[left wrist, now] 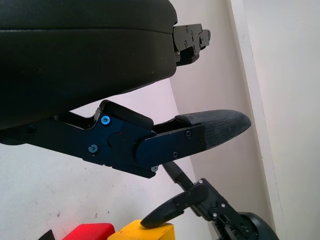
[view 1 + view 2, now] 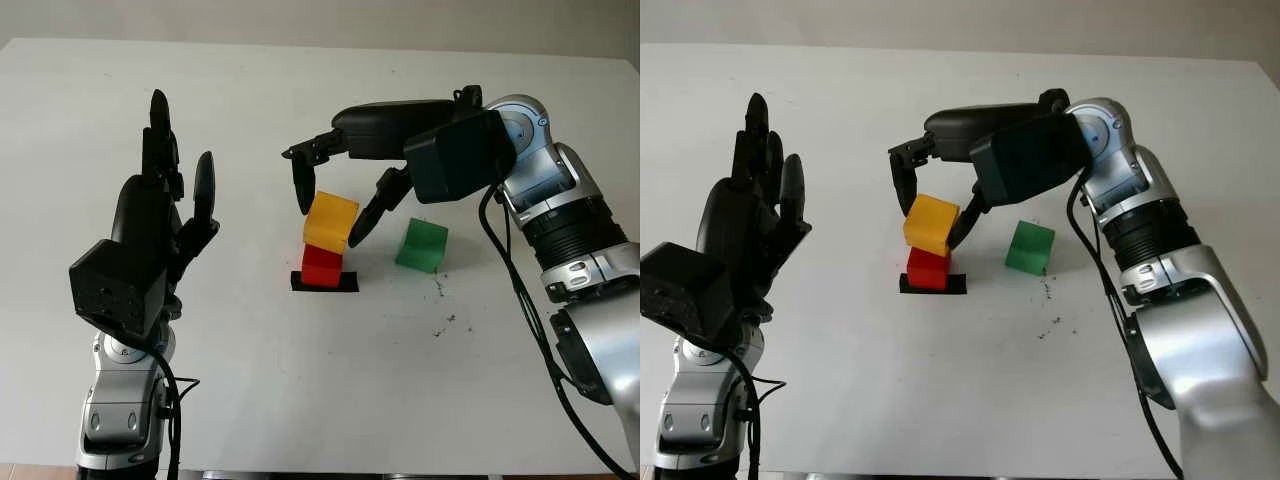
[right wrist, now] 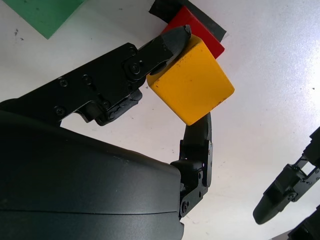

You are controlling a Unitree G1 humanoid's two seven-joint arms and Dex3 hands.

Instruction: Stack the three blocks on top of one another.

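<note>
White table (image 2: 300,400) holds three blocks: one yellow block (image 2: 331,221), one red block (image 2: 322,266), one green block (image 2: 422,245). Right hand (image 2: 335,200) pinches the yellow block, tilted, in the air above the red one, hiding part of it. Red sits on one black mat (image 2: 345,283), mostly covered. Green stands just beside the red one. Left hand (image 2: 165,215) is open, raised at the left.

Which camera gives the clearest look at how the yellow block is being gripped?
The right wrist view: the right hand pinches the yellow block between fingers on opposite sides, above the red block. The eye views show it tilted over red; the left wrist view catches just its top edge.
</note>
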